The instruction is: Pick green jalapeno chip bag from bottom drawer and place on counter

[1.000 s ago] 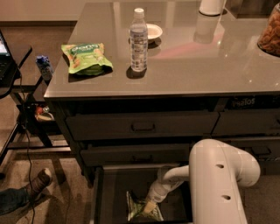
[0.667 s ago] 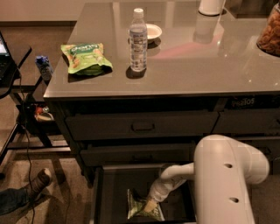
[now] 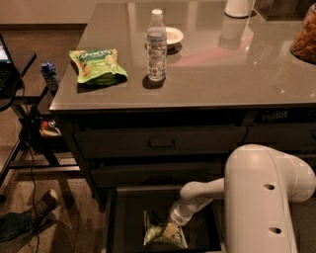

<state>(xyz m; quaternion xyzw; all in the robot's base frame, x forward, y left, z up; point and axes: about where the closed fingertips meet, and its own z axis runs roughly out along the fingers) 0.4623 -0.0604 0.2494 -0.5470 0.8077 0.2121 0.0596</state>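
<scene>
The green jalapeno chip bag [image 3: 159, 233] hangs crinkled in my gripper, just above the dark floor of the open bottom drawer [image 3: 120, 222], at the bottom of the camera view. My gripper [image 3: 172, 229] reaches down into the drawer on the white arm [image 3: 261, 197] and sits right on the bag's right side, holding it. The glossy grey-brown counter [image 3: 212, 74] spreads across the top of the drawer cabinet above.
On the counter stand a brighter green bag [image 3: 97, 63], a clear water bottle [image 3: 156, 45], a small white dish [image 3: 173, 35], a white container [image 3: 239, 7] and a snack jar [image 3: 305, 34]. A black side table [image 3: 15, 74] with cables and a person's foot [image 3: 29, 217] are at left.
The white arm has shifted a little to the right and up in view. The gripper is rising with the bag in the drawer; the bag has moved slightly up.
</scene>
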